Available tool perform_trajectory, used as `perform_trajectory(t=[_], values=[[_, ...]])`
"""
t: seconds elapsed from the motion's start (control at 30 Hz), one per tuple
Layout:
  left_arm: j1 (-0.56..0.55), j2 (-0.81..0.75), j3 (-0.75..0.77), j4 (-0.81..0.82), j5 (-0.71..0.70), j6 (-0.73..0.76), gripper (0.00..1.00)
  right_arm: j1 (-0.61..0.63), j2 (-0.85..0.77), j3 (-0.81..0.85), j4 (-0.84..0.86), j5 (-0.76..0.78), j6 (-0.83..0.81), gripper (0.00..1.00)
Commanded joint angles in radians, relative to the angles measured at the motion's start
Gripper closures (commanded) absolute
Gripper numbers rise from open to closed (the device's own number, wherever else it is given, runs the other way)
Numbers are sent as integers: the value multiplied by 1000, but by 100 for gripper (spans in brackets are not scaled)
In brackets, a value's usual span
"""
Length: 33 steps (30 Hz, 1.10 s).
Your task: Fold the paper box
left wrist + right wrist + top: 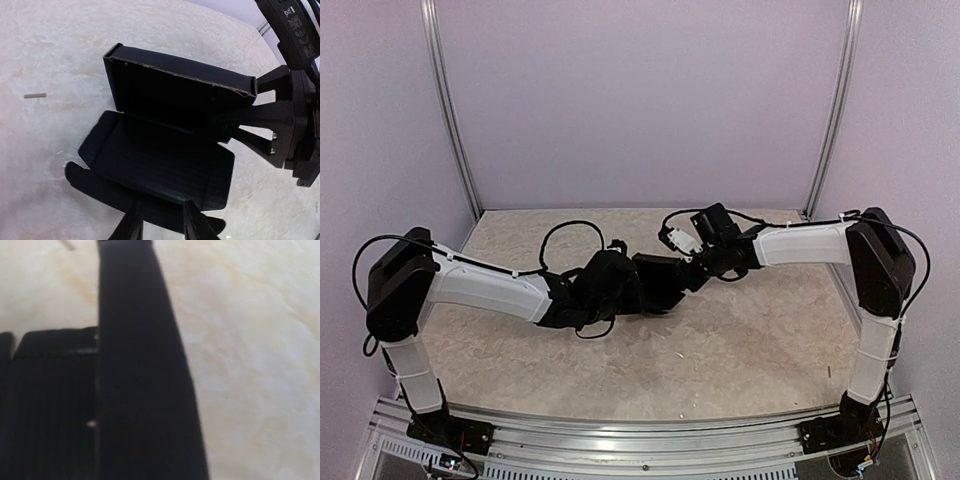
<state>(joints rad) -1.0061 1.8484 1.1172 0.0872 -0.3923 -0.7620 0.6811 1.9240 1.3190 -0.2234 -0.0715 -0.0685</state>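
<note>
The paper box (660,282) is matte black cardboard in the middle of the table. Its rectangular body (180,95) stands up and its lid flap (160,160) lies flat toward me. My left gripper (162,220) sits at the near edge of that flap, fingers (192,220) apart, with the front tab lying between them unclamped. In the top view the left gripper (618,285) is just left of the box. My right gripper (695,268) reaches in from the right, its fingers (240,117) pinching the body's right end wall. A black strip (140,365) runs down the middle of the right wrist view.
A small tan sliver (35,95) lies on the pale table left of the box. Purple walls with aluminium posts (455,120) enclose the back and sides. A black cable (565,230) loops behind the left wrist.
</note>
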Motion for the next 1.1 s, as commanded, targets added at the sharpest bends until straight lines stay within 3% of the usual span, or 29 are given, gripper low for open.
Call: perform_trajectory(t=[0.0, 0.1, 0.3, 0.5, 0.67, 0.77, 0.87, 1.0, 1.07], values=[[11, -146, -112, 12, -86, 149, 61, -6, -71, -64, 13, -190, -127, 97], [73, -274, -164, 14, 2, 262, 53, -6, -113, -61, -49, -339, -207, 96], [265, -414, -180, 19, 427, 370, 37, -5, -81, 28, -330, -639, -373, 92], [360, -316, -150, 13, 827, 324, 34, 6, 108, 208, -733, -748, -565, 91], [339, -206, -159, 83, 1044, 292, 35, 8, 208, 275, -830, -722, -569, 90], [295, -179, -155, 74, 1033, 339, 35, 8, 238, 293, -829, -681, -529, 90], [260, -175, -150, 35, 890, 394, 38, 8, 291, 333, -883, -701, -516, 88], [197, -226, -280, 149, 628, 526, 47, 7, 359, 381, -942, -731, -508, 87], [178, -252, -299, 168, 585, 577, 47, 5, 386, 403, -957, -718, -496, 87]])
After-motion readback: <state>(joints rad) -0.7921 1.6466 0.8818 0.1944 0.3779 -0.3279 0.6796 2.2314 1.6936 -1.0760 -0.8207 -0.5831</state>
